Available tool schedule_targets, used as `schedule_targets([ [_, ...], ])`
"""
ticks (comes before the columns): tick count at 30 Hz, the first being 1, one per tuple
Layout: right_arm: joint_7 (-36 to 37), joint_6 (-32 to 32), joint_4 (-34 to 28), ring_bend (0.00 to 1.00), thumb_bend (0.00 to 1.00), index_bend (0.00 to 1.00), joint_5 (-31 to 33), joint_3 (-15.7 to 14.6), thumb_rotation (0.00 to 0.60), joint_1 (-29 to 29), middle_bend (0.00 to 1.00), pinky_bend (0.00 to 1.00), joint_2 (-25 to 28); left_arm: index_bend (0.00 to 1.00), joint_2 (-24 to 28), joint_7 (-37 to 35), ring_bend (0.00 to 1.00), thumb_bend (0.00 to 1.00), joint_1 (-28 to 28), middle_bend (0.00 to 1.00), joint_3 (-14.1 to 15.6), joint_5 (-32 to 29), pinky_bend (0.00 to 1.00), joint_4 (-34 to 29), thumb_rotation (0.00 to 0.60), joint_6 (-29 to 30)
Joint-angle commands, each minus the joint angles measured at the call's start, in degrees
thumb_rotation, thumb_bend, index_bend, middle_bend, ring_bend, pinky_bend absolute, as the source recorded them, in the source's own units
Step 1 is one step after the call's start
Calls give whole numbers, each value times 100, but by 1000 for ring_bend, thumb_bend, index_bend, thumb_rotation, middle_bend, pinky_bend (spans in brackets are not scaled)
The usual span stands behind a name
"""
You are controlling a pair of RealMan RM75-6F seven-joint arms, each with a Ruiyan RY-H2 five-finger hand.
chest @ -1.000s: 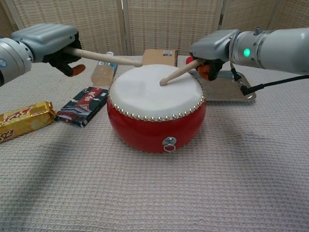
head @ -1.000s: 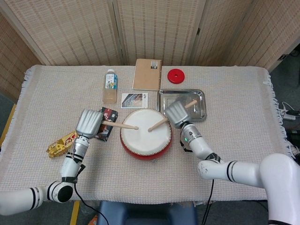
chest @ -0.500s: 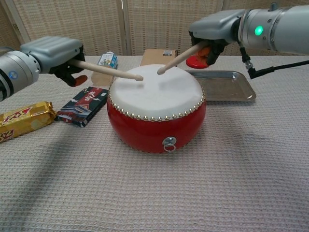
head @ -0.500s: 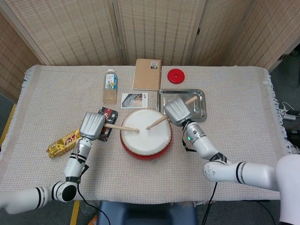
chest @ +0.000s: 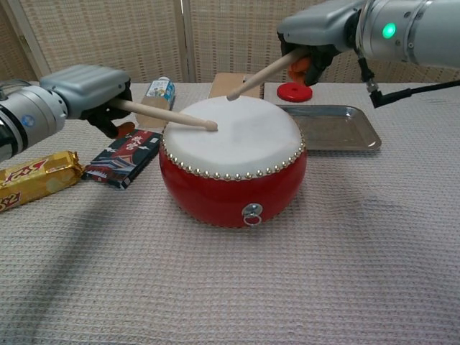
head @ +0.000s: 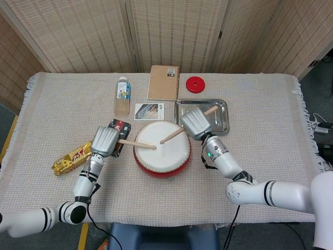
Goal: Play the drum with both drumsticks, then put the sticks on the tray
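Note:
A red drum (head: 162,148) (chest: 231,160) with a white skin stands at the middle of the table. My left hand (head: 105,140) (chest: 88,88) grips a wooden drumstick (head: 136,144) (chest: 167,115) whose tip touches the left part of the skin. My right hand (head: 192,123) (chest: 321,27) holds the other drumstick (head: 172,135) (chest: 260,75) slanted, its tip raised above the skin. The steel tray (head: 220,117) (chest: 339,128) lies behind and to the right of the drum, partly hidden by my right hand in the head view.
A black packet (head: 118,136) (chest: 123,158) and a gold snack bar (head: 71,159) (chest: 32,179) lie left of the drum. Behind it stand a bottle (head: 122,96), a card (head: 149,111), a notebook (head: 164,82) and a red disc (head: 195,84).
The left stick has dropped until its tip meets the skin. The right hand has lifted, raising its stick's tip off the drum.

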Motion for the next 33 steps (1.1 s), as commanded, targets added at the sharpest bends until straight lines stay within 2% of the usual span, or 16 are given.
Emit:
schedule_targets([
  [1, 19, -3, -34, 1000, 685, 1000, 87, 18, 600, -47, 1000, 1000, 70, 1000, -51, 92, 1000, 466, -35, 1000, 33, -55, 1000, 10, 600, -2],
  [7, -436, -363, 695, 1000, 685, 1000, 581, -333, 600, 104, 1000, 1000, -462, 1000, 420, -104, 1000, 464, 118, 1000, -211, 310, 1000, -566, 600, 547],
  [10, -591, -394, 944, 1000, 685, 1000, 721, -404, 600, 161, 1000, 1000, -654, 1000, 587, -158, 1000, 464, 160, 1000, -262, 417, 1000, -787, 600, 645],
  [15, -123, -163, 641, 1000, 685, 1000, 246, -144, 600, 30, 1000, 1000, -424, 1000, 459, -80, 1000, 465, 117, 1000, -172, 254, 1000, -690, 600, 438],
  [21, 266, 16, 10, 1000, 685, 1000, -86, 79, 600, -135, 1000, 1000, 46, 1000, 12, 117, 1000, 465, -23, 1000, 20, -124, 1000, -141, 600, -3],
  [24, 112, -75, 86, 1000, 685, 1000, 5, -50, 600, -127, 1000, 1000, 15, 1000, 9, 162, 1000, 466, -33, 1000, 8, -197, 1000, -100, 600, -8],
  [30, -452, -343, 762, 1000, 685, 1000, 544, -391, 600, 31, 1000, 1000, -517, 1000, 392, -136, 1000, 465, 145, 1000, -205, 247, 1000, -603, 600, 572],
  [33, -541, -328, 915, 1000, 685, 1000, 620, -397, 600, 74, 1000, 1000, -654, 1000, 511, -171, 1000, 466, 179, 1000, -223, 351, 1000, -750, 600, 642],
])
